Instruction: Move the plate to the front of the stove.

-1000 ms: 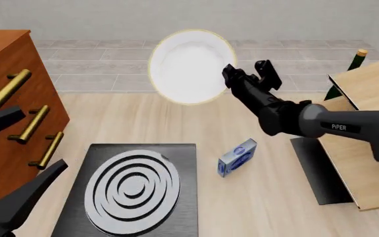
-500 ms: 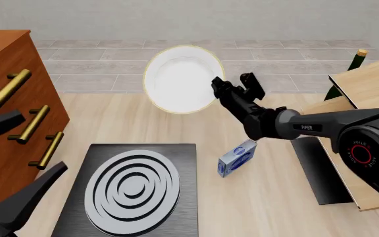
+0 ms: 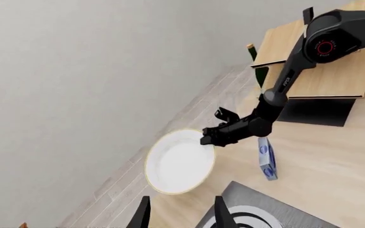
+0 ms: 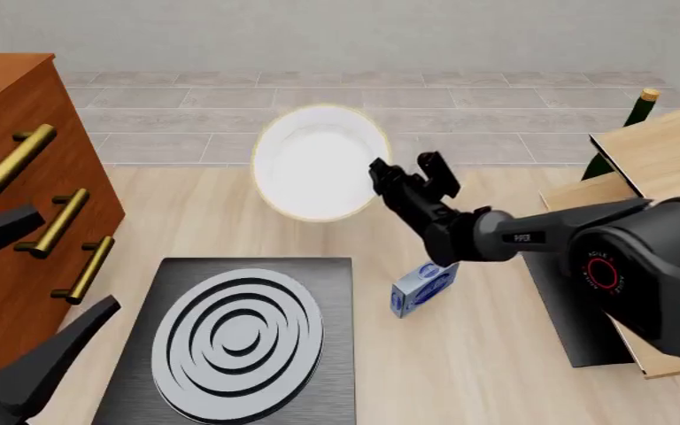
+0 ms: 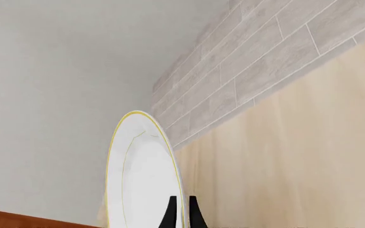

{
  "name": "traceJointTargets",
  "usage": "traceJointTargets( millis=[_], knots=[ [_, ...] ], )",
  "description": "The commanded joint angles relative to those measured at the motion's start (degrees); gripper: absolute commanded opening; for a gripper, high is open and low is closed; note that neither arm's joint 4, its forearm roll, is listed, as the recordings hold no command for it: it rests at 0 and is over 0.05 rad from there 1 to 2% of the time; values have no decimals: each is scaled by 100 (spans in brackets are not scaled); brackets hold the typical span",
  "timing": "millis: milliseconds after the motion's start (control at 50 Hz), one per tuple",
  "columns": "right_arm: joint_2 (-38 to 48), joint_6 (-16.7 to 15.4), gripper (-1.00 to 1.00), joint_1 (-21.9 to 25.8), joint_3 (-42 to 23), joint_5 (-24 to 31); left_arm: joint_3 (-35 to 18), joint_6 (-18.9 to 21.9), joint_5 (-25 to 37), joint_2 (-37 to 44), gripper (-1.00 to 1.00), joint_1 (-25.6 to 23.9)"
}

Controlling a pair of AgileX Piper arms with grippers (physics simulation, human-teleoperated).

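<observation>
My right gripper holds the round white plate by its right rim, in the air above the far side of the table and tilted up on edge. In the right wrist view the two fingertips pinch the plate's gold-edged rim. The black stove with its ringed burner lies at the near left, below and nearer than the plate. At the bottom left my left gripper stands open and holds nothing, beside the stove. The left wrist view shows the plate, the right gripper and a stove corner.
A wooden drawer cabinet with gold handles stands at the left. A small blue box lies right of the stove. At the right are a raised wooden board, a dark flat mat beneath it and a green bottle.
The right arm has carried the plate down and to the left, nearer to the stove. The left gripper has stayed put.
</observation>
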Motion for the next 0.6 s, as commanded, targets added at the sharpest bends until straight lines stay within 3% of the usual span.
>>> traceJointTargets(
  millis=[20, 600],
  knots=[
    [130, 69, -100, 46, -81, -72, 29, 13, 0, -22, 100, 41],
    [427, 18, -100, 159, -136, -82, 25, -5, 55, -87, 100, 107]
  ],
)
